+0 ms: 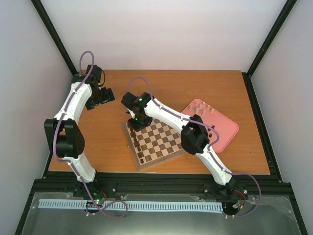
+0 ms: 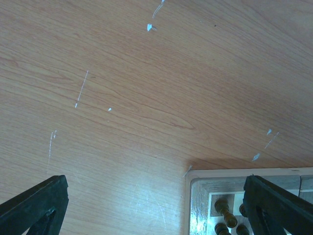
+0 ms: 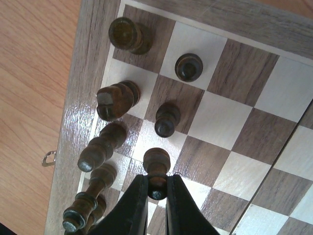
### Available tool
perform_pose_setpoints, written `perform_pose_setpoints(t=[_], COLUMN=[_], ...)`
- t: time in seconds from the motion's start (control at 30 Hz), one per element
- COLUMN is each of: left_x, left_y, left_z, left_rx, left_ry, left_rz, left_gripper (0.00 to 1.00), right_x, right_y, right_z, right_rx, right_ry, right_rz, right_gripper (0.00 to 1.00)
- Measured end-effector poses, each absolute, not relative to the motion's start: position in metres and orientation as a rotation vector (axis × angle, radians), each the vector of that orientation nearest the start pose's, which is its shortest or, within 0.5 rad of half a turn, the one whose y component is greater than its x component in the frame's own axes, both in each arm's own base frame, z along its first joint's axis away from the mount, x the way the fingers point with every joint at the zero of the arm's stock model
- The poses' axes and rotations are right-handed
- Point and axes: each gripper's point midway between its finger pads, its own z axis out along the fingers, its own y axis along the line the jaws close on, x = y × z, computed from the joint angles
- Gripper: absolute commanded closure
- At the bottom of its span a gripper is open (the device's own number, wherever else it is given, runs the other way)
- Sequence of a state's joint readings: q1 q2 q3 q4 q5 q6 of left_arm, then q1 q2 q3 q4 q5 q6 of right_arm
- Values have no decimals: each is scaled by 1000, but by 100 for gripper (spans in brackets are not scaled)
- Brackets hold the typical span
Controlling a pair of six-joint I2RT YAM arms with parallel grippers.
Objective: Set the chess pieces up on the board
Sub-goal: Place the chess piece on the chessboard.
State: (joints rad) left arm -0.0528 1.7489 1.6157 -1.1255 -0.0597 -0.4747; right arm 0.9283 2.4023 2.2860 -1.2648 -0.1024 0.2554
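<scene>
The right arm [image 1: 166, 115] reaches across the board [image 1: 161, 147] to its far left corner, where the right jaws are clamped on a dark pawn [image 3: 156, 164] in the 2nd column of squares from the left border. Whether the pawn's base touches the square cannot be told. Other dark pieces [image 3: 115, 100] stand along that left edge, with 2 more pawns just beyond the gripped one. The left arm [image 1: 73, 105] hangs over the table [image 2: 122, 98] off the board's far left corner, and the left jaws gape wide, holding nothing. Cream pieces [image 1: 200, 106] stand on a pink tray [image 1: 227, 129] right of the board, well apart from the dark ones.
</scene>
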Motion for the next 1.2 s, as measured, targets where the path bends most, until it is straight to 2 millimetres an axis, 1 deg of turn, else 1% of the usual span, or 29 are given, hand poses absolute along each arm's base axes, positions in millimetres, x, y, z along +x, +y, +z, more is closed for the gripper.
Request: perform_pose_setpoints(t=[0.2,0.53,0.83,0.9,1.0,1.2], left_x=[392,392,392,392,392,392], left_y=[-10,-10,-10,-10,-10,-10], left_z=[165,165,165,165,165,165], left_rx=[-605,-605,-605,-605,-605,-605], left_ry=[2762,2762,2762,2762,2762,2762], left_rz=[-33,-33,-33,-33,-33,-32], left_gripper=[0,0,0,0,0,0], right_x=[286,283,283,283,285,285], right_y=[417,419,418,419,421,422], right_z=[81,77,69,69,69,69], right_rx=[-1039,-1062,-1075,-1075,-1078,-1084], right_ry=[2871,2874,2884,2882,2873,2871], right_rz=[280,281,264,265,271,275], right_gripper=[97,97,97,97,94,93])
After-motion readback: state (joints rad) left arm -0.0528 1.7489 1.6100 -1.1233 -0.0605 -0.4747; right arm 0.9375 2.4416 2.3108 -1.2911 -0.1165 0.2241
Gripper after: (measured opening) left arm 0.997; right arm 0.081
